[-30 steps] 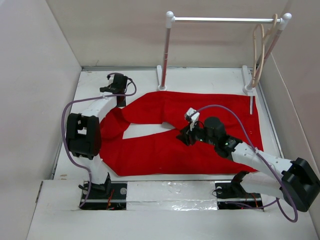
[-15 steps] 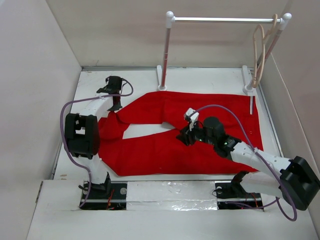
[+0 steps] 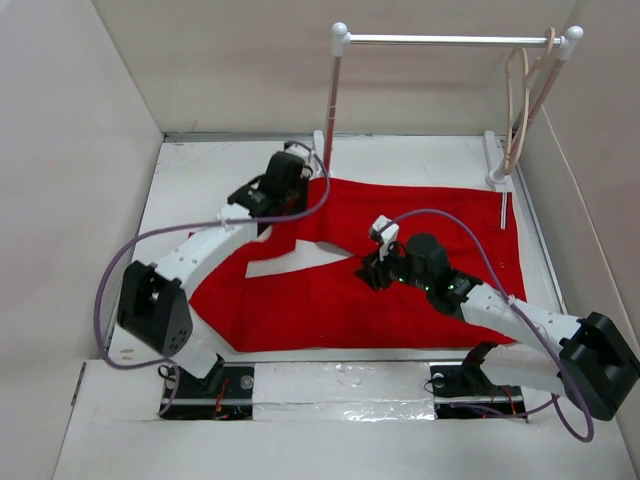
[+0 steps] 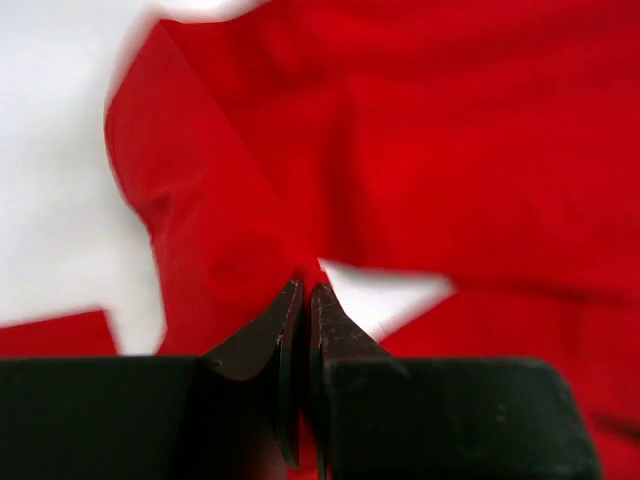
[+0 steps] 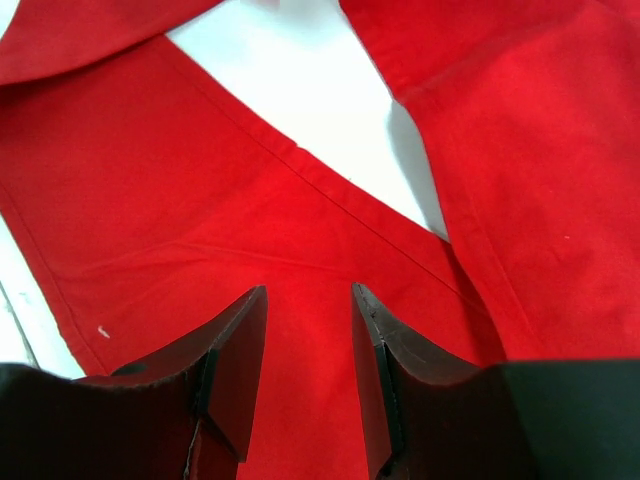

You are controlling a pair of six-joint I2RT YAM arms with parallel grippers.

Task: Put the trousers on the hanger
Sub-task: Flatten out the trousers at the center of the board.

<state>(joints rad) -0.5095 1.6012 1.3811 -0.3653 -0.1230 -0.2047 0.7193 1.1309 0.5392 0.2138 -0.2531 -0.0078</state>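
Left tool [image 4: 308, 290] pulled trousers [image 3: 330, 300] leg rightward.

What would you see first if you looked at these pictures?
The big bright red trousers, spread over the white table, jump out first. The left gripper is pinched shut on a fold of them by the gap between the legs, and the right gripper hangs open over the cloth. At the back right, a thin beige hanger dangles from the white rail.

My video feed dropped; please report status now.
Left gripper shut on trousers leg. Right gripper open, low over trousers. Hanger on rail. Nothing in the way.
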